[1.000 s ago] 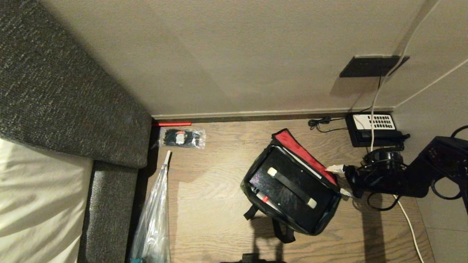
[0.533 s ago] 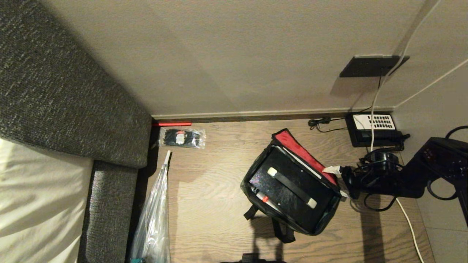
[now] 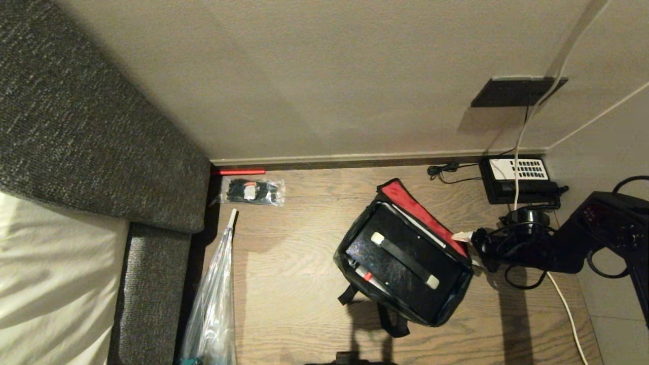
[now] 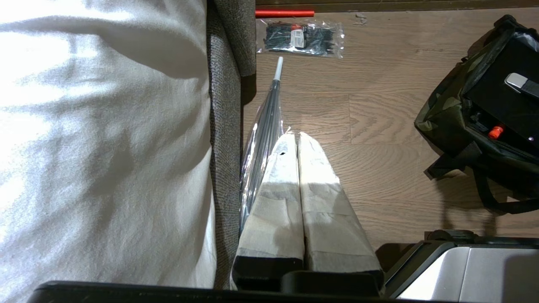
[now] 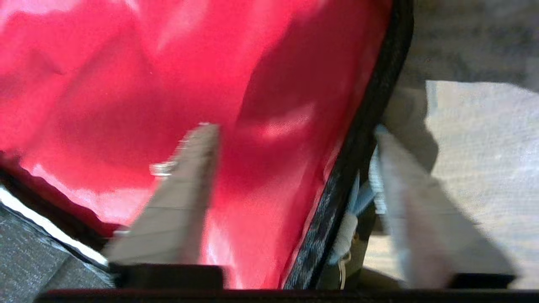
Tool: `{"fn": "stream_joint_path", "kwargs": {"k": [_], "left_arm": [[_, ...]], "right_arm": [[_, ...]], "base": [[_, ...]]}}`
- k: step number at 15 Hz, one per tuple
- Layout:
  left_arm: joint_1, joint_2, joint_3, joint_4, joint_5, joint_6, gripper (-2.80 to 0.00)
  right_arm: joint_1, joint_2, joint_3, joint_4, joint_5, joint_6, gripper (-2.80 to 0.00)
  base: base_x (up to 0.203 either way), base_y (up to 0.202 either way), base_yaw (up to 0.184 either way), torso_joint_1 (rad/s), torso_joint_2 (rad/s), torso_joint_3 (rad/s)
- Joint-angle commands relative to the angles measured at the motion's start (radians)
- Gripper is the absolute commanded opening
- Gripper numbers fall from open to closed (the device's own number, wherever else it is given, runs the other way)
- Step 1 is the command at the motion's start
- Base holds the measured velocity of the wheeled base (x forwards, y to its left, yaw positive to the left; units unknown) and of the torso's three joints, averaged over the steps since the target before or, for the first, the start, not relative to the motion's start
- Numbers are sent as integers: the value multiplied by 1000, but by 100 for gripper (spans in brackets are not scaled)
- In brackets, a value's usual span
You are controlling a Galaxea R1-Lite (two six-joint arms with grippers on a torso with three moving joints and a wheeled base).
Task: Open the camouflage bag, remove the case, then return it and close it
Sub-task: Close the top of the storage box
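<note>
Beside the sofa at the floor's left edge, the left gripper [image 4: 298, 139] is seen parked, fingers pressed together. Toward the floor's right side the camouflage bag [image 3: 350, 263] stands open, the case [image 3: 400, 263] lying flat inside it. The bag's red-lined lid [image 5: 252, 105] is straddled at its zipper edge by the right gripper [image 5: 294, 134], fingers apart on either side. The lid is judged soft and floppy, likely slick inside; its stiffer zipper rim looks the surest hold.
</note>
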Motion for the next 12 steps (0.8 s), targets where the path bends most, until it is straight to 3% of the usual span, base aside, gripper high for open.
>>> {"fn": "stream_joint_path", "kwargs": {"k": [1,7,12], "left_arm": [[0,1,0,0,0,1,-280],[0,1,0,0,0,1,-280],[0,0,0,0,0,1,-280]], "right_arm": [[0,11,-21,-12,4,4,-280],[0,8,-14,-22,2,-9,-280],[5,-115,76,-179,7,-27,-280]], "base": [[0,0,0,0,0,0],[0,0,0,0,0,0],[0,0,0,0,0,0]]}}
